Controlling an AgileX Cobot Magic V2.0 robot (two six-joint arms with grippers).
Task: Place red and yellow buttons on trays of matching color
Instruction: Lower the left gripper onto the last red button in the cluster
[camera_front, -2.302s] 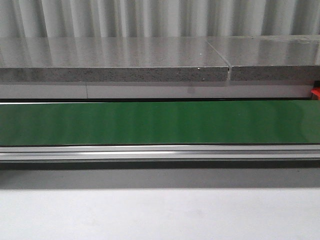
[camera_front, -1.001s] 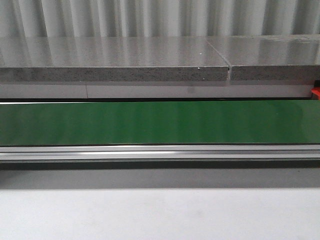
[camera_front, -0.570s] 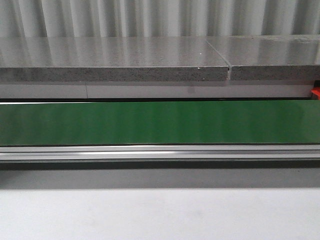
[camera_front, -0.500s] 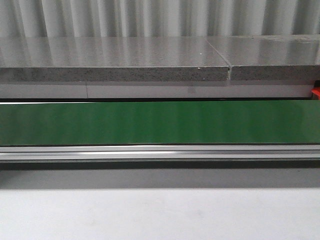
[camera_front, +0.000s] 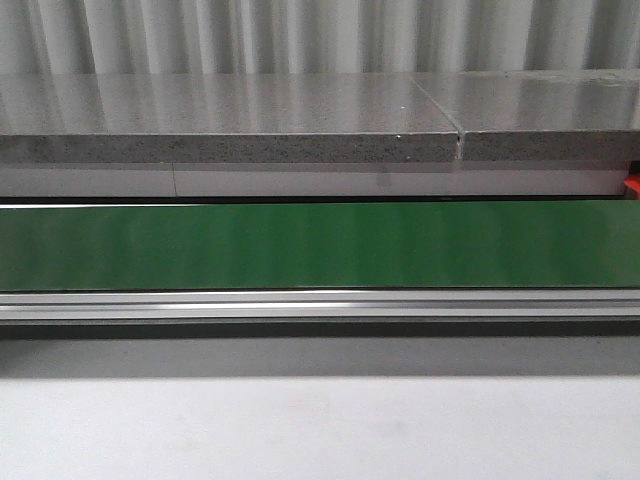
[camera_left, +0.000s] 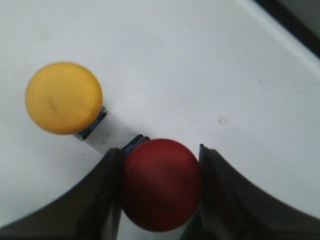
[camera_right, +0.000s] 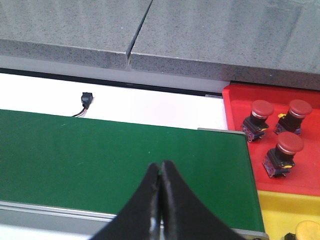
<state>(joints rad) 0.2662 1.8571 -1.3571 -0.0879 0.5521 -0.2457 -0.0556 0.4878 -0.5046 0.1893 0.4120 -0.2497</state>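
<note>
Yellow button (camera_left: 64, 97) beside gripped red button (camera_left: 161, 184)

Conveyor belt (camera_front: 320, 245): solid green. Stone ledge (camera_front: 230, 148): speckled grey. Red button (camera_left: 161, 184) and yellow button (camera_left: 64, 97): plain caps on a white table (camera_left: 190, 65). Red tray (camera_right: 305, 170); yellow tray (camera_right: 282, 212). Gripper fingers (camera_left: 100, 200): black.

Left fingers (camera_left: 112, 185) clamped, right (camera_right: 160, 186) closed.

white table (camera_left: 165, 55) | on it: yellow button (camera_left: 64, 104), red button (camera_left: 161, 184) | green belt (camera_front: 320, 245): bare
</note>
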